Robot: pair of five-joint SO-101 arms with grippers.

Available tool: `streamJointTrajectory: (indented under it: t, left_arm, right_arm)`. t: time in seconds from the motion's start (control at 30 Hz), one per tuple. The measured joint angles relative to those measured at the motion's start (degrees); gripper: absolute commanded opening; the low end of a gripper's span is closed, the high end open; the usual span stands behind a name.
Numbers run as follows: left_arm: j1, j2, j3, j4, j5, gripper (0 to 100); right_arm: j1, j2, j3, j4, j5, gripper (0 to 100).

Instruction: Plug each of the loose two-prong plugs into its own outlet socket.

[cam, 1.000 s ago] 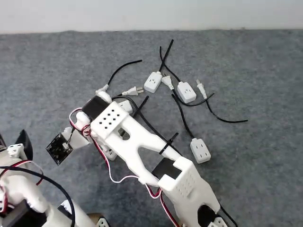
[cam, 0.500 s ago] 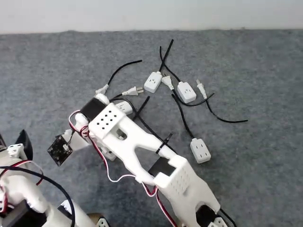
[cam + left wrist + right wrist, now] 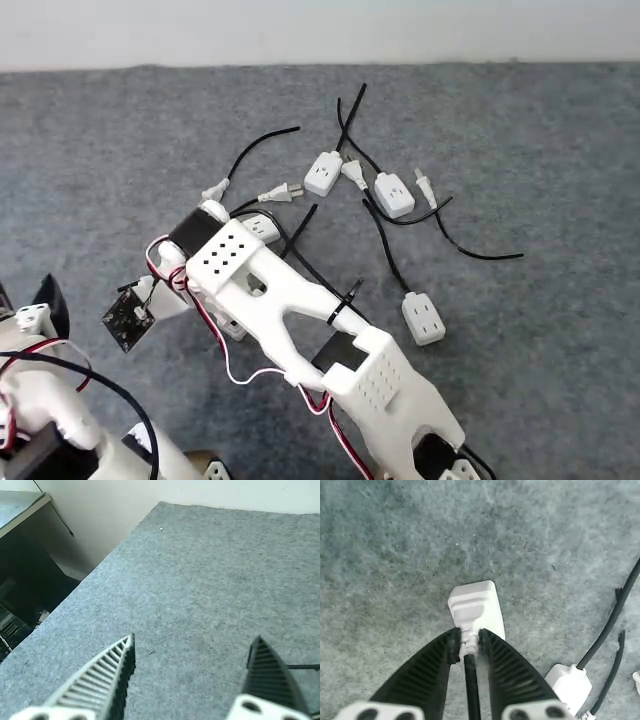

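my right claw (image 3: 468, 634) is closed tight on the thin neck where a black cord (image 3: 470, 690) meets a white plug (image 3: 472, 605). the plug is at a socket that lies under it on the grey worktop (image 3: 395, 540), just ahead of my fingertips. i can't see any slots from here. close beside it is a second white piece (image 3: 568, 682) with loose black cord ends (image 3: 612, 615) next to it. my left claw (image 3: 194, 639) is gaping wide over bare worktop with nothing between the fingers. farther out, two loose plugs (image 3: 280, 192) (image 3: 215, 188) lie near my right arm. beyond them are two sockets (image 3: 323, 172) (image 3: 393, 194) with a third plug (image 3: 352, 175) between them and a fourth (image 3: 425, 187) just beside the farther one. another socket (image 3: 423, 318) sits well apart to the side. i see no plug seated anywhere, so i judge the task is at its start, and the step in hand is pushing this plug down into the socket under it. next i should finish seating it in the socket and let go. then i should take the nearest loose plug by its body and line both prongs up with the slots of another socket before pushing, perhaps with my left claw bracing that socket.
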Motion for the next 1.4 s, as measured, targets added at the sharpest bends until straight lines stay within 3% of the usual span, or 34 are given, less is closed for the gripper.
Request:
streamJointTrajectory:
  t: [0.73,1.07,1.4]
  left_arm:
    - [0.0,0.0,2.2,-2.9,0.0,35]
    - [0.0,0.0,2.2,-2.9,0.0,35]
    - [0.0,0.0,2.2,-2.9,0.0,35]
  right_arm:
    - [-0.7,2.3,-1.8,0.3,-0.9,1.8]
    - [-1.4,4.3,-2.2,-0.3,-5.6,32.2]
    - [-1.5,4.3,-2.5,-0.7,-5.7,33.6]
